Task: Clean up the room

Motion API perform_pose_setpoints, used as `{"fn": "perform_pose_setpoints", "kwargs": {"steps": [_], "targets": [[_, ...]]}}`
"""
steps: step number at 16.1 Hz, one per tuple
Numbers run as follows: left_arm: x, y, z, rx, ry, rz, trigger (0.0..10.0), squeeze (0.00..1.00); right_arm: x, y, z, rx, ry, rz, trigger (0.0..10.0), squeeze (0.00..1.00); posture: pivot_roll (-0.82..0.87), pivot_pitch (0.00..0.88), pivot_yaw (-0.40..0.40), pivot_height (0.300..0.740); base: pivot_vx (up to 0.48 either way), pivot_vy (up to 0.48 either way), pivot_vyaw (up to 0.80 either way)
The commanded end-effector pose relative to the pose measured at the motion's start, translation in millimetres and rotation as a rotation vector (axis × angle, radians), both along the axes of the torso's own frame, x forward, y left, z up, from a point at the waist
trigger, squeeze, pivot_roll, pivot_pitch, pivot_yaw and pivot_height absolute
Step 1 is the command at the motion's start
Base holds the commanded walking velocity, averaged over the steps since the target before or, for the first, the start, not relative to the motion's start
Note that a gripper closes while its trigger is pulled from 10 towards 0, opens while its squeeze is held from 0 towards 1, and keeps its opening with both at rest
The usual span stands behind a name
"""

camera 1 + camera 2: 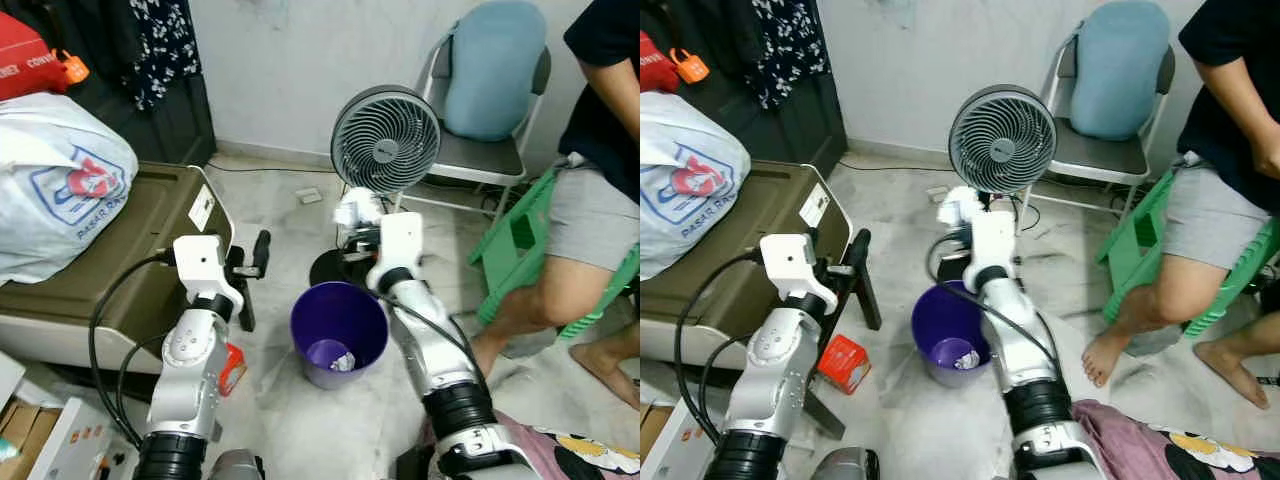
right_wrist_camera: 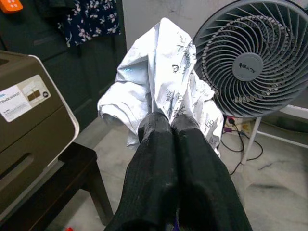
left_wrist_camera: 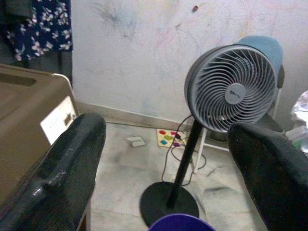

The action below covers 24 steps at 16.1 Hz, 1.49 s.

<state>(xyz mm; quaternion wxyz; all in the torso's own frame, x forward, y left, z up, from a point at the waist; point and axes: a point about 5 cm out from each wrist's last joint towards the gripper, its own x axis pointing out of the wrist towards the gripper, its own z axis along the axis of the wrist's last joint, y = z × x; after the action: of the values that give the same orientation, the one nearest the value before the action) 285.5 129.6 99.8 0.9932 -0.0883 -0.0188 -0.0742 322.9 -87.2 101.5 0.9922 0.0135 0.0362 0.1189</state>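
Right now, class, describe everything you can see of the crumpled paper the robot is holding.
The crumpled paper is white, thin and creased, with small black printed marks on it. It is bunched into a loose wad, pinched at its lower edge in the shut jaws of the right gripper. It hangs in the air in front of the grey standing fan, above and just behind the purple bin, touching nothing else.

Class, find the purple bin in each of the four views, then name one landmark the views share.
Left eye view: purple bin, floor, lower centre, between the arms.
Right eye view: lower centre, behind the right arm.
Left wrist view: only its rim, bottom edge.
Right wrist view: cannot make it out.
Shared landmark: the grey fan.
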Motion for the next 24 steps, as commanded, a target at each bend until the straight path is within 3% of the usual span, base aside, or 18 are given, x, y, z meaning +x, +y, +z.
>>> {"fn": "perform_pose_setpoints", "kwargs": {"steps": [1, 5, 6, 7, 8, 12, 21, 24], "targets": [[0.0, -2.6, 2.2, -0.005, -0.003, -0.012, 10.0, 0.00, 0.6, -5.4, 0.9, -0.004, -0.007, -0.015, 10.0, 0.00, 0.07, 0.000, -0.019, 0.740, 0.000, 0.000, 0.00], [-0.5, -4.6, 4.0, -0.024, -0.014, -0.032, 10.0, 0.00, 0.5, -5.3, 0.8, -0.002, -0.006, -0.016, 10.0, 0.00, 0.07, 0.000, -0.019, 0.740, 0.122, 0.000, 0.00], [-0.8, -4.6, 4.1, -0.024, -0.014, -0.033, 10.0, 0.00, 0.5, -4.6, 3.3, -0.079, -0.037, 0.002, 10.0, 0.00, 0.07, 0.000, -0.018, 0.740, 0.251, 0.000, 0.58], [-0.8, -4.6, 4.0, -0.024, -0.014, -0.033, 10.0, 0.00, 0.2, -4.1, 3.3, -0.085, -0.040, 0.004, 10.0, 0.00, 0.07, 0.000, -0.018, 0.740, 0.255, 0.000, 0.80], [-0.9, -4.5, 4.0, -0.025, -0.013, -0.033, 10.0, 0.00, -0.2, -4.1, 2.1, -0.023, -0.023, -0.010, 10.0, 0.00, 0.07, 0.000, -0.018, 0.740, 0.000, 0.000, 0.80], [-0.3, -4.6, 3.7, -0.022, -0.010, -0.029, 10.0, 0.00, 1.2, -6.0, 2.2, -0.031, -0.023, -0.017, 10.0, 0.00, 0.07, 0.000, -0.020, 0.740, 0.000, 0.000, 0.50], [0.5, -6.4, 4.6, -0.027, -0.017, -0.039, 10.0, 0.00, 4.0, -9.6, 2.8, -0.001, -0.018, -0.049, 10.0, 0.00, 0.07, 0.000, -0.022, 0.740, 0.000, 0.000, 0.00], [0.9, -6.7, 5.3, -0.030, -0.021, -0.041, 10.0, 0.00, 4.5, -9.6, 2.7, -0.004, -0.016, -0.049, 10.0, 0.00, 0.07, 0.000, -0.022, 0.740, 0.324, 0.000, 0.00]]}}
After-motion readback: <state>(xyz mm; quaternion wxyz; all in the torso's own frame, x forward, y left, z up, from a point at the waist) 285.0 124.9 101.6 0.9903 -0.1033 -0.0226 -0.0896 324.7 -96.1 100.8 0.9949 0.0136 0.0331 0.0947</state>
